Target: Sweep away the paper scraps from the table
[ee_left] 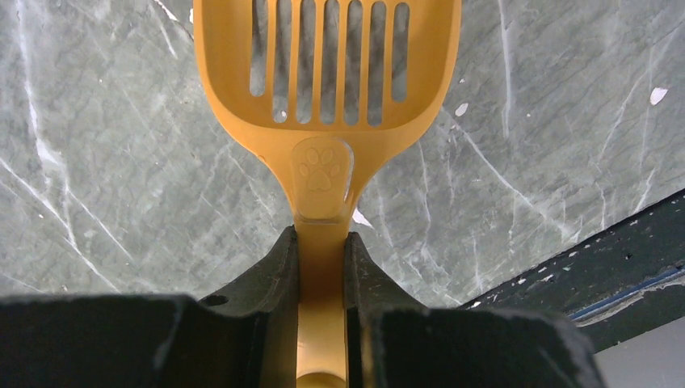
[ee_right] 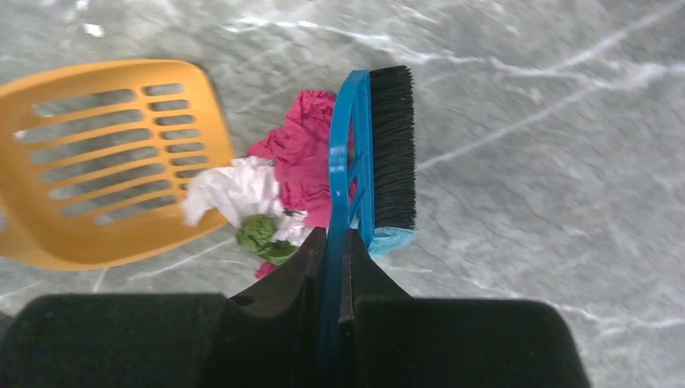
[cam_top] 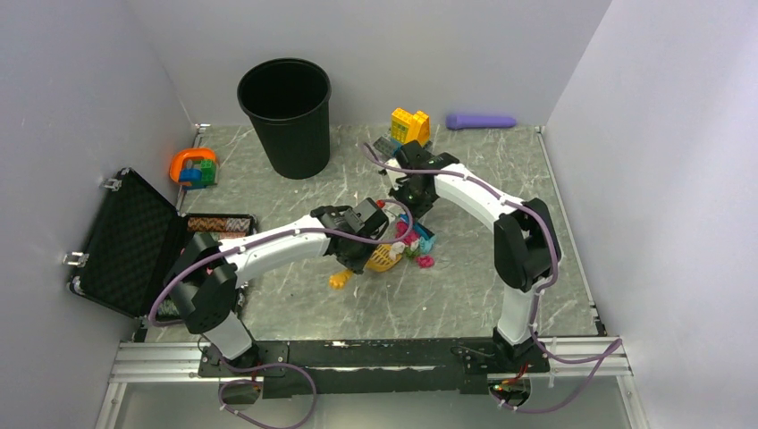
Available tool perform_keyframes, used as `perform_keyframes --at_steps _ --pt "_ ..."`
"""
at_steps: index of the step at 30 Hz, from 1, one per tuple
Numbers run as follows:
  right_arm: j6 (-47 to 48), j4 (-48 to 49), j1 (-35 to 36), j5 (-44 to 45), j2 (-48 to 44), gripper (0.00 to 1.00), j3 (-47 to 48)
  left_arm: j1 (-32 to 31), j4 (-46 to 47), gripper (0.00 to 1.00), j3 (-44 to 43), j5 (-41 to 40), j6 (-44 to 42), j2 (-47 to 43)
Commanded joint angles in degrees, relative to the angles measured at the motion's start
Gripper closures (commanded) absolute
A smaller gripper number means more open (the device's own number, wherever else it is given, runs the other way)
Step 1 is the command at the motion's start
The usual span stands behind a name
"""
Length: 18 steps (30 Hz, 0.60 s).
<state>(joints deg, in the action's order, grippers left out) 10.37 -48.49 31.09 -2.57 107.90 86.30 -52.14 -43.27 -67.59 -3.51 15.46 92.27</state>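
Observation:
My left gripper (ee_left: 321,242) is shut on the handle of the orange slotted scoop (ee_left: 323,81), whose pan lies low over the marble table (ee_left: 121,162). In the top view the left gripper (cam_top: 362,237) and the scoop (cam_top: 384,257) sit just left of the paper scraps (cam_top: 416,239). My right gripper (ee_right: 335,238) is shut on a blue hand brush (ee_right: 363,145) with black bristles. Magenta (ee_right: 299,153), white (ee_right: 234,190) and green (ee_right: 258,234) wads lie between the brush and the scoop's mouth (ee_right: 97,162). The right gripper (cam_top: 413,201) hangs over the pile.
A black bin (cam_top: 286,116) stands at the back left. An open black foam-lined case (cam_top: 125,241) lies at the left edge. A yellow-and-grey brick build (cam_top: 409,125) and a purple cylinder (cam_top: 481,121) are at the back. One magenta wad (cam_top: 425,262) lies apart.

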Motion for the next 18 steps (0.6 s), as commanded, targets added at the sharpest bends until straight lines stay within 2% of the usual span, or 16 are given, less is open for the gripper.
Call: perform_keyframes --at_steps 1,9,14,18 --pt "-0.9 1.5 2.2 -14.3 0.1 1.00 0.3 0.2 -0.8 1.00 -2.6 1.0 -2.0 0.6" --pt "0.0 2.7 2.6 -26.0 -5.5 1.00 -1.7 0.1 5.5 1.00 0.1 1.0 -4.3 -0.1" --pt "1.1 0.3 2.5 -26.9 -9.7 1.00 -2.3 -0.5 10.2 1.00 3.5 -1.7 -6.1 -1.9" --pt "-0.9 -0.1 2.4 -21.2 -12.2 1.00 -2.5 -2.2 13.8 1.00 6.4 -5.4 -7.0 -3.8"
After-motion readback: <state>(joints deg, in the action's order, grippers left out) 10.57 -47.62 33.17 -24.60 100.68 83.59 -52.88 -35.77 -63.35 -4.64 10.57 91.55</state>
